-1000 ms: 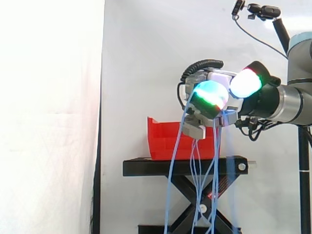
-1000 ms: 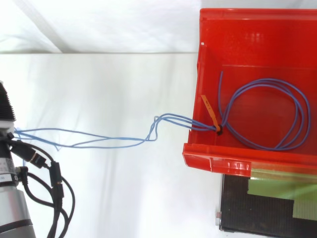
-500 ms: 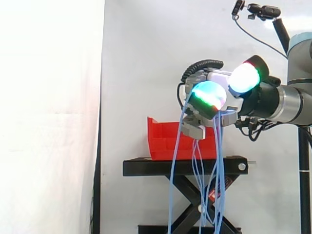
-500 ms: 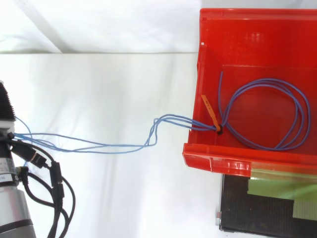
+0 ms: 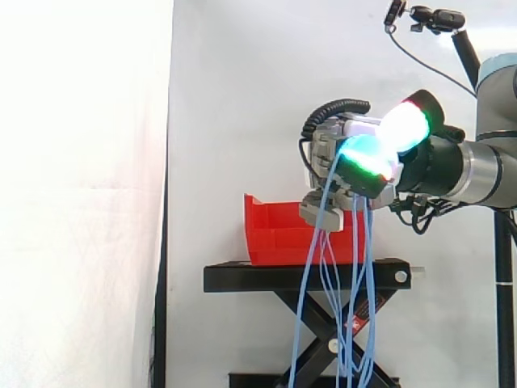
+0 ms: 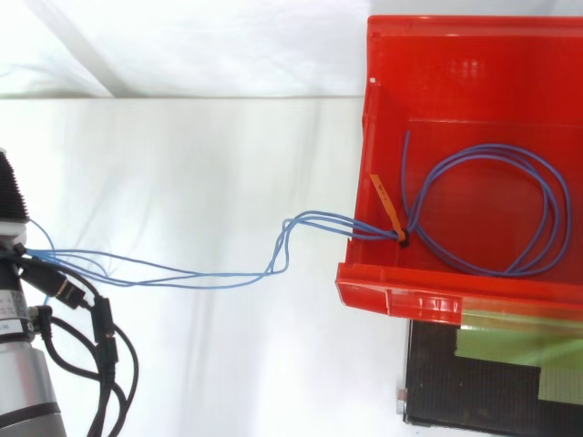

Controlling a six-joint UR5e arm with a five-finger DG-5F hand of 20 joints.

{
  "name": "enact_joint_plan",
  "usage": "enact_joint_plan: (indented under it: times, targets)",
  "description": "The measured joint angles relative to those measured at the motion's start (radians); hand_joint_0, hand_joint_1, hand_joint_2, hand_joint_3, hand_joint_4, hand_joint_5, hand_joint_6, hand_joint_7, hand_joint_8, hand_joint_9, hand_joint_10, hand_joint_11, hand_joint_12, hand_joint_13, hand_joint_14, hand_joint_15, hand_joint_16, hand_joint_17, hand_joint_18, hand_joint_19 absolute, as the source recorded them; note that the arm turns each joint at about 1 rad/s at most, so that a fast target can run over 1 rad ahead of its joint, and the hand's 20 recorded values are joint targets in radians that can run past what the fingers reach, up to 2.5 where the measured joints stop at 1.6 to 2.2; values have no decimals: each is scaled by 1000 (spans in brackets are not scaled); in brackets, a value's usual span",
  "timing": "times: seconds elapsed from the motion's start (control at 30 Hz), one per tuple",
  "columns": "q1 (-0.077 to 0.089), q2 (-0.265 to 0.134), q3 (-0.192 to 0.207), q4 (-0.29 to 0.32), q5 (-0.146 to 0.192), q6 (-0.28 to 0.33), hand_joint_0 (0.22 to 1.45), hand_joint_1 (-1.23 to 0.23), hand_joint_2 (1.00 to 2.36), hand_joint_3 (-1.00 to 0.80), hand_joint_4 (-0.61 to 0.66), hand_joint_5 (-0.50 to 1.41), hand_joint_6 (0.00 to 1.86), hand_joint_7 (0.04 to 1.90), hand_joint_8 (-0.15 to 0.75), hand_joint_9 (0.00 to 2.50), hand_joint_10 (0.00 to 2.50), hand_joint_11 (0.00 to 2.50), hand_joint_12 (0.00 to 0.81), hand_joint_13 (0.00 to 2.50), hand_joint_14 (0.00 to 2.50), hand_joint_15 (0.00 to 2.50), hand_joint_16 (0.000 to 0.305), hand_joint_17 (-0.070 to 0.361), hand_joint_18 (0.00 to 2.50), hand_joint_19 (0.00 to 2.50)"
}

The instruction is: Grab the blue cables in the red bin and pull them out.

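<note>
My hand (image 5: 355,162) hovers above and in front of the red bin (image 5: 271,230), its fingers curled on a bundle of blue cables (image 5: 361,275). The strands hang from the hand straight down past the black stand (image 5: 242,277). From above, the same blue cables (image 6: 328,219) run from the arm (image 6: 18,382) at the left edge across the white surface and over the left wall of the red bin (image 6: 392,296). An orange tie (image 6: 386,206) binds them at that wall. A round loop of blue cable lies on the bin floor.
The black stand has a scissor frame under it. A white curtain hangs behind the bin. A camera on a thin black pole (image 5: 436,18) sits at the upper right. The stand's black top with green tape (image 6: 492,373) lies under the bin.
The hanging strands have swung to the right and gathered closer together under the hand. The cyan fingertip has shifted slightly right. The loop in the bin has not moved.
</note>
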Motion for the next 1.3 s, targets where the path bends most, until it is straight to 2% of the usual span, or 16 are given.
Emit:
enact_joint_plan:
  times: [0.23,0.67,0.93,1.03,1.17,1.3]
  targets:
    - [0,0,0,0,-12,-1,829,-914,1000,-1000,262,851,781,379,164,1110,70,1777,416,1489,12,1582,45,101,812,1091]
    - [0,0,0,-4,-20,-1,925,-933,1000,-1000,245,835,861,342,156,1103,95,1763,417,1493,16,1585,44,98,822,1086]
    - [1,1,0,0,-26,-12,931,-934,1001,-1000,244,833,877,334,152,1100,111,1770,408,1493,14,1585,44,98,825,1087]
    - [1,0,0,17,-55,-61,932,-935,1000,-1000,237,828,882,329,157,1097,122,1757,412,1492,14,1588,44,98,825,1086]
    - [0,0,0,77,-123,-163,933,-936,1000,-1000,236,822,881,332,158,1095,127,1751,410,1492,14,1585,44,98,824,1086]
    - [0,0,0,117,-156,-266,933,-938,1000,-1000,237,820,876,334,159,1093,135,1749,410,1492,14,1585,43,98,824,1085]
